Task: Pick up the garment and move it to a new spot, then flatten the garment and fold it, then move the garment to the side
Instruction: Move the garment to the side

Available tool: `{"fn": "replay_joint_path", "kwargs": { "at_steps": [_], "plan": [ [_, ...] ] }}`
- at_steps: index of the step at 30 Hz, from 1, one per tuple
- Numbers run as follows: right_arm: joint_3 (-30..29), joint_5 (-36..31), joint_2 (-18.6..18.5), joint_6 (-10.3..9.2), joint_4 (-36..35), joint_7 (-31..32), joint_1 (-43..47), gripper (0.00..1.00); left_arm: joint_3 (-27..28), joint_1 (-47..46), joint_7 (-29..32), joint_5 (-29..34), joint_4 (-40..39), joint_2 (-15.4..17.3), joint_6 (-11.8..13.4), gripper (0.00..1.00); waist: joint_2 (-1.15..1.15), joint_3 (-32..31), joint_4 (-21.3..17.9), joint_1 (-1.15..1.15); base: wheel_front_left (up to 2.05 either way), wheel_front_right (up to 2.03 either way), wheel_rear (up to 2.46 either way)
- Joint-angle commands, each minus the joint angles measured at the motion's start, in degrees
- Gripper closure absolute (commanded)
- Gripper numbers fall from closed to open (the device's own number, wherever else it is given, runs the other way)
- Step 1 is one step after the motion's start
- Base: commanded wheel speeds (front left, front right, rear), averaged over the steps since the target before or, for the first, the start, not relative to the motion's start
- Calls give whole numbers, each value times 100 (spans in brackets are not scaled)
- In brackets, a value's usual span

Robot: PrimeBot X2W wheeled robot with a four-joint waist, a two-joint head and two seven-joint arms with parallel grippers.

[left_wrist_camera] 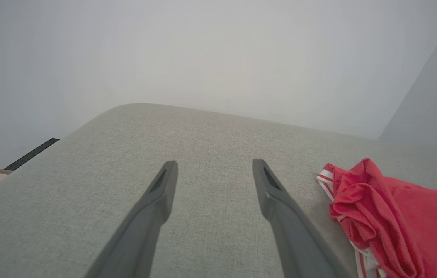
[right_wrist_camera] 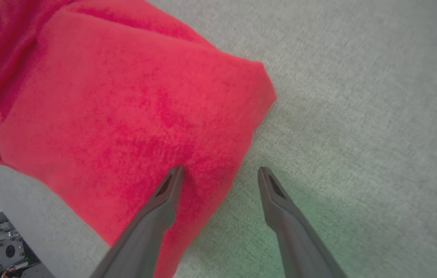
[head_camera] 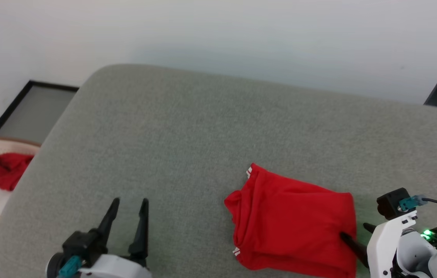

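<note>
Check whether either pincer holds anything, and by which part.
Nothing held. Left pincer open above the grey fabric surface. Right pincer open, straddling an edge of the folded soft red T-shirt: one finger over cloth, one over surface, no grip.

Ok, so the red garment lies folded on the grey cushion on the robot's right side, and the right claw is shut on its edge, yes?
Not quite: the right claw is open, not shut on the edge. The right wrist view shows it spread wide, one tip over the garment near its edge, the other over the bare grey cushion. The rest stands.
</note>
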Motion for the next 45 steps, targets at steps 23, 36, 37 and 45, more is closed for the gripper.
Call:
{"fn": "replay_joint_path", "kwargs": {
  "at_steps": [23, 36, 37, 45],
  "plan": [
    [610, 589, -58, -30, 1036, 627, -645, 100, -126, -443, 3, 4, 74, -164, -19, 0, 0, 650, 170, 0, 0, 0, 0],
    [503, 787, -752, -13, 1065, 558, -1289, 100, -187, -427, 3, 2, -20, 4, -19, 0, 0, 444, -229, 0, 0, 0, 0],
    [500, 806, -844, -12, 1053, 557, -1347, 100, -203, -462, 3, 5, -37, 3, -19, 0, 0, 477, -271, 0, 0, 0, 0],
    [454, 918, -1732, -9, 916, 563, -1863, 100, -340, -817, 3, 60, -181, -14, -19, 0, 0, 956, -635, 0, 0, 0, 0]
  ]
}}
